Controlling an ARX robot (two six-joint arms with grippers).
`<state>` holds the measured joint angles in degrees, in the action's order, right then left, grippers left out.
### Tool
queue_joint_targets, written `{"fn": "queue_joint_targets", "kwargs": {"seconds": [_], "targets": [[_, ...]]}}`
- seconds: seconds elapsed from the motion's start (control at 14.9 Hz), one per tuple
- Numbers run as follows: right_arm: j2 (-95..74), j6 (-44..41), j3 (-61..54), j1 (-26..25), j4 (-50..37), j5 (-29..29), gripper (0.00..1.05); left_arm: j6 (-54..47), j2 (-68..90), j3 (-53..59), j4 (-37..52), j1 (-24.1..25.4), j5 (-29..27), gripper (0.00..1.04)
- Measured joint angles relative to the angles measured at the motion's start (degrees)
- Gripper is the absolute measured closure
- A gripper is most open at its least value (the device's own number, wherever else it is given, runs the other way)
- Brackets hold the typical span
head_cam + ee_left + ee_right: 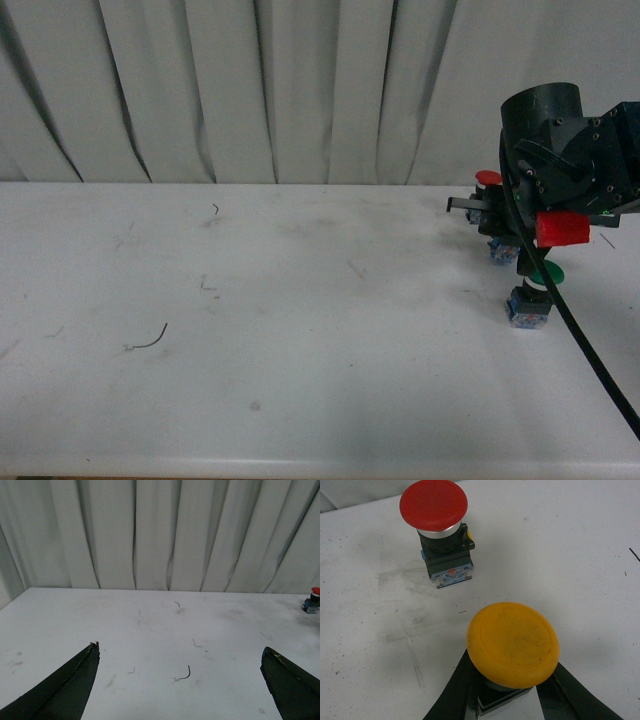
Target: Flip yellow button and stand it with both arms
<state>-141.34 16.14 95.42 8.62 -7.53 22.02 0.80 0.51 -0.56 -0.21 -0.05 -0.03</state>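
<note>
In the right wrist view the yellow button (512,645) shows its round yellow cap towards the camera, with its block base below. My right gripper (510,662) is shut on the body under the cap, one black finger on each side. In the front view the bulky right arm (570,150) hides most of the yellow button. Over bare table in the left wrist view, my left gripper (181,647) stands open with nothing between its fingers (75,685). The left arm is out of the front view.
A red-capped button (434,505) stands upright just beyond the yellow one, also seen as red-capped button (487,178). A green-capped button (545,272) stands near the right arm's cable. A small bent wire (150,340) lies on the white table (300,380). A grey curtain hangs behind.
</note>
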Motion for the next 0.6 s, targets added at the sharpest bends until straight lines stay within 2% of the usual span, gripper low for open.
{"fn": "queue_joint_targets", "kwargs": {"seconds": [0.6], "targets": [[-0.42, 0.24, 1.16, 0.00, 1.14, -0.66, 0.78, 0.00, 0.00, 0.00, 0.00, -0.02, 0.00, 0.07]]}}
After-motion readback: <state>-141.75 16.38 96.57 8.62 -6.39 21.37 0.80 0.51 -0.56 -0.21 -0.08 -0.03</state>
